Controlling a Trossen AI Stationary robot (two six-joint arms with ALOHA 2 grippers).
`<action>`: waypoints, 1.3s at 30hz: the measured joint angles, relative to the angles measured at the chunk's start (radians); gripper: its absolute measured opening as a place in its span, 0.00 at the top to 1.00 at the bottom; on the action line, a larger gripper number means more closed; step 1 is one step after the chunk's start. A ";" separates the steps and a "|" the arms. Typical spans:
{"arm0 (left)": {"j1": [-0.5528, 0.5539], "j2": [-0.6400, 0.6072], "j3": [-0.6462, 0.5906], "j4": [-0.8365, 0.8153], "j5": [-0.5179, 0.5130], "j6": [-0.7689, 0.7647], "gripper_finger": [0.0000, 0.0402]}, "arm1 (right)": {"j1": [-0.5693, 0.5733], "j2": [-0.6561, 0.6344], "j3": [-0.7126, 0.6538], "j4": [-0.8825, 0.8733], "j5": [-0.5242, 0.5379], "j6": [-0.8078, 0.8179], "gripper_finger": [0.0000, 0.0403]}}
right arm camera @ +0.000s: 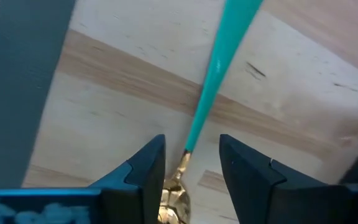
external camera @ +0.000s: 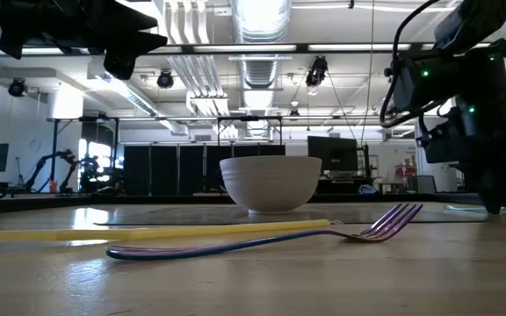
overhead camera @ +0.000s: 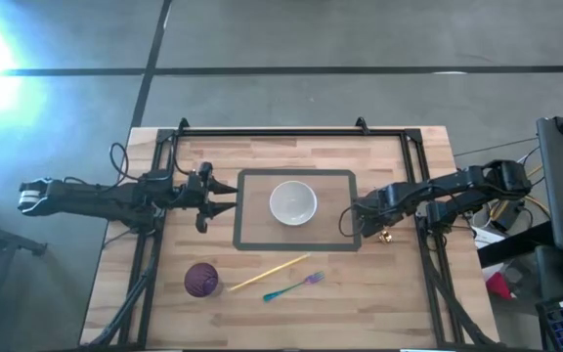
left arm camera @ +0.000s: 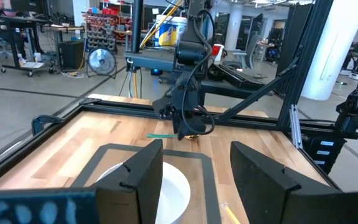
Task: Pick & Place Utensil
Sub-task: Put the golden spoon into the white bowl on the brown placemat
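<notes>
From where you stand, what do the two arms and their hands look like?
Both arms are dark, nearly black, jointed links with black cables looping along them. The left arm has a white marking near its base end. The left hand has two broad, flat, wedge-shaped dark fingers. The right hand has the same angular dark fingers. On the right arm, small green lights glow.

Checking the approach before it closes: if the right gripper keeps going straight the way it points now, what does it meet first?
Most likely the teal-handled utensil. The right gripper points down at the table, jaws open to either side of where the teal handle joins a gold end. How far above it the gripper stands is hard to judge.
</notes>
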 joint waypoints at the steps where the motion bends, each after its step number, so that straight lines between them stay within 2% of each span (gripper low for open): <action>1: 0.000 0.000 0.000 0.000 0.000 0.000 0.55 | 0.000 -0.001 -0.008 0.013 -0.001 0.000 0.65; 7: 0.000 0.000 0.000 0.000 0.000 0.000 0.55 | 0.000 -0.006 -0.033 0.039 -0.005 -0.005 0.72; 19: 0.000 0.000 0.000 -0.006 0.000 -0.001 0.55 | 0.000 -0.040 -0.037 0.038 -0.015 -0.035 0.96; 29: 0.000 0.000 0.000 -0.010 0.000 -0.019 0.55 | 0.000 -0.074 -0.036 0.021 0.002 -0.072 0.97; 39: 0.000 0.000 0.000 0.016 0.000 -0.079 0.55 | 0.038 -0.173 -0.006 0.029 -0.023 -0.086 0.97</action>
